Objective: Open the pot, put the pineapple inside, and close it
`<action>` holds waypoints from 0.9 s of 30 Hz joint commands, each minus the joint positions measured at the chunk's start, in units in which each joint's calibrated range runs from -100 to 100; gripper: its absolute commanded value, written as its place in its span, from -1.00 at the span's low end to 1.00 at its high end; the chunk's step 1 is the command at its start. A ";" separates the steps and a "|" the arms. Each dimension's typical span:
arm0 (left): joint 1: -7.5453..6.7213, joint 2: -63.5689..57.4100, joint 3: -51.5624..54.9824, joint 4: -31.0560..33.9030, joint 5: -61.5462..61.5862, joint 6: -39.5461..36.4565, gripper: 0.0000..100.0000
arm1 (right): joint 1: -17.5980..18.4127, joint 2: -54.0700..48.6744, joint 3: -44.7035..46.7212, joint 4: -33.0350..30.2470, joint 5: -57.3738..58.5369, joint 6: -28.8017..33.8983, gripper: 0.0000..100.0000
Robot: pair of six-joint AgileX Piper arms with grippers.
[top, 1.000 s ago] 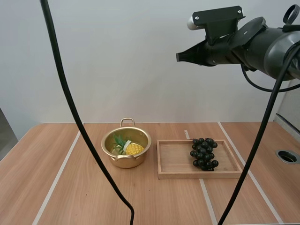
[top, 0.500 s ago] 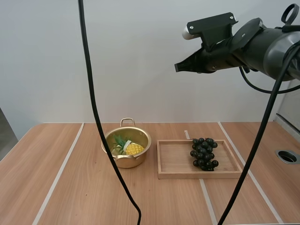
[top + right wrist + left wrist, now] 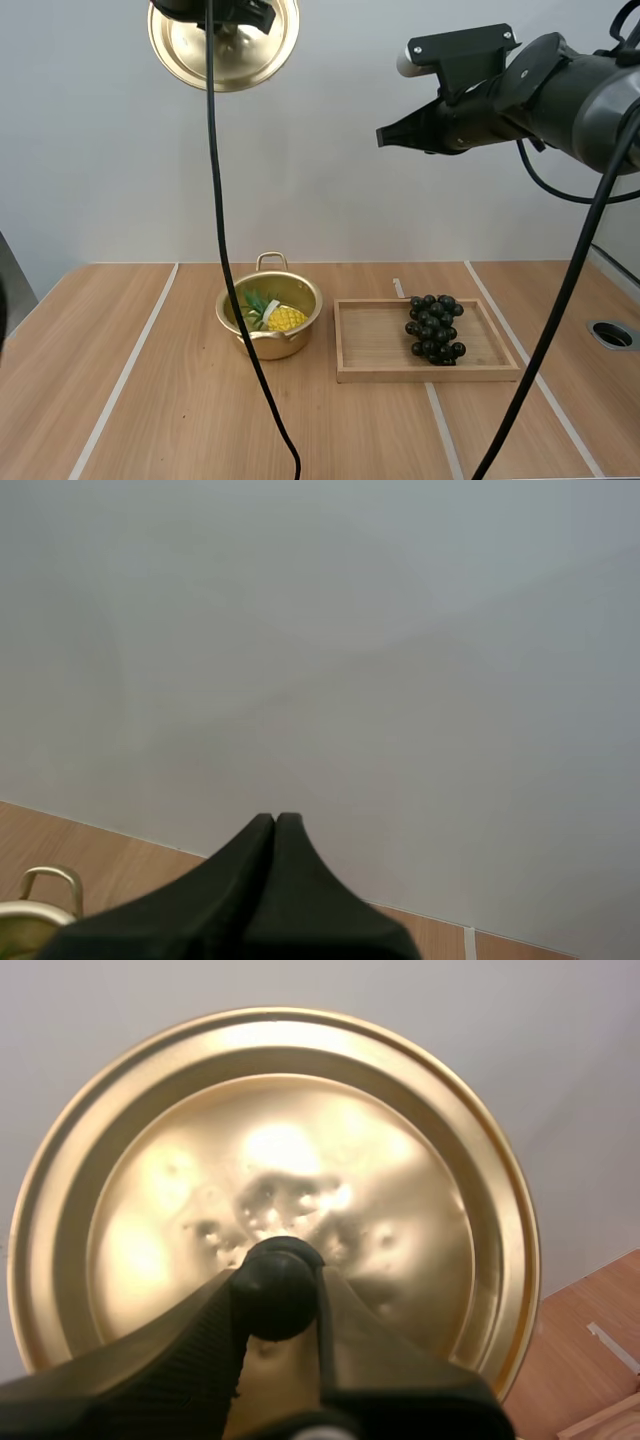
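Gold lid [image 3: 224,45] has come into the high view in the last half second. It hangs far above the tabletop [image 3: 150,400], up and left of the pot [image 3: 270,345], carried by the left tool [image 3: 222,12]. The pineapple [image 3: 283,318] already lies inside the open pot, so closing looks like the step in hand. The tray [image 3: 425,374] with its grapes [image 3: 434,328] sits just beside the pot's right wall. The right tool [image 3: 385,133], pressed together, has stayed high over there, well apart from the lid, so the drop to the rim looks free.

In the left wrist view, the left tool [image 3: 277,1282] pinches the black knob [image 3: 277,1260] at the lid's [image 3: 300,1130] centre.

In the right wrist view, the right tool [image 3: 275,825] is one dark wedge holding nothing, with the pot's handle [image 3: 48,872] below.
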 commanded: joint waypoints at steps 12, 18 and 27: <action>0.03 4.08 0.94 -0.19 -0.85 -6.48 -1.00 | -0.26 -11.39 14.30 -3.62 -23.76 6.60 -1.00; 0.03 4.08 9.01 -0.35 -0.85 -6.39 -1.00 | -0.26 -16.00 22.10 -4.65 -28.85 6.29 -1.00; 0.03 4.36 23.62 -2.94 -0.45 0.55 -1.00 | -0.26 -19.10 22.74 -5.42 -24.75 6.29 -1.00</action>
